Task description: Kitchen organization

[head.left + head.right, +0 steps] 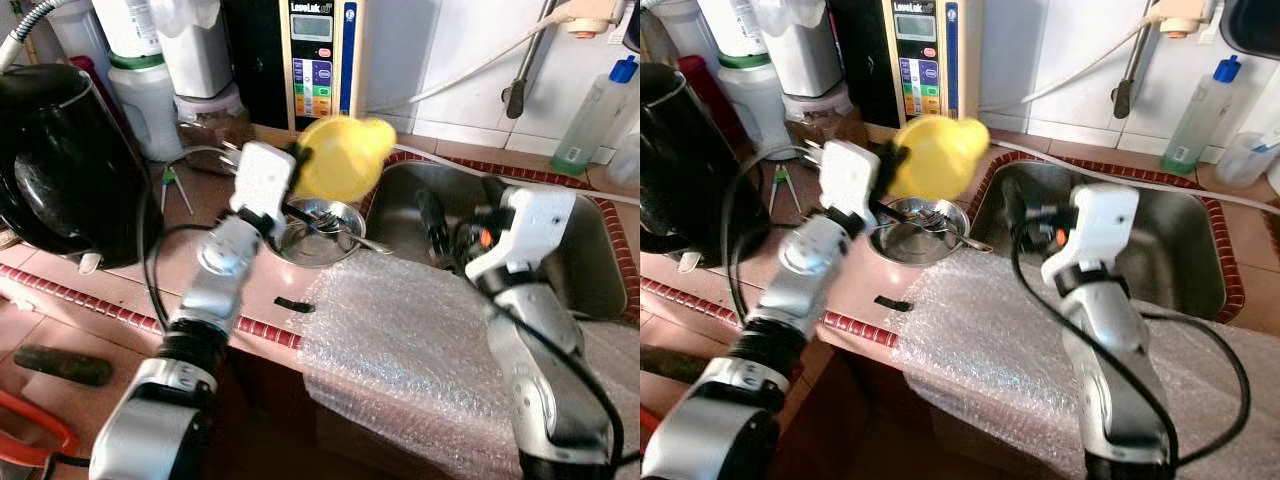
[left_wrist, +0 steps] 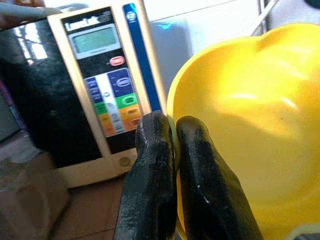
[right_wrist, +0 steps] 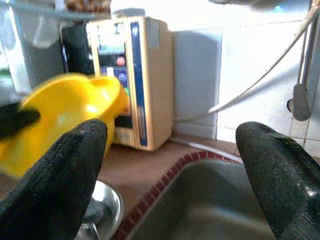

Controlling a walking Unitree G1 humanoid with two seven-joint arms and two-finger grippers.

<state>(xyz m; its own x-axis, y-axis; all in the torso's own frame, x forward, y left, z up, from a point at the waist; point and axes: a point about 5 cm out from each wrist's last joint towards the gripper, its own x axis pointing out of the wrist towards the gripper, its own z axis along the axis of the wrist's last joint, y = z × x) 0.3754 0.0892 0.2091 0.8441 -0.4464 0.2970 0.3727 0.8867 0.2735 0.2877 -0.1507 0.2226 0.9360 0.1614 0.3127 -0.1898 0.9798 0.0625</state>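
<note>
My left gripper (image 1: 300, 160) is shut on the rim of a yellow plastic bowl (image 1: 340, 155), holding it tilted in the air above a steel bowl (image 1: 322, 232) with cutlery on the counter. In the left wrist view both black fingers (image 2: 150, 175) pinch the yellow bowl (image 2: 250, 130) at its edge. My right gripper (image 1: 455, 225) hangs open over the steel sink (image 1: 560, 250), its fingers (image 3: 60, 180) wide apart with nothing between them. The yellow bowl (image 3: 65, 120) shows blurred beyond them.
A black kettle (image 1: 60, 160) stands at the left. A beige water appliance (image 1: 320, 60) and white containers (image 1: 150, 90) line the back wall. Bubble wrap (image 1: 400, 350) covers the counter front. A clear bottle with a blue cap (image 1: 595, 110) stands by the sink.
</note>
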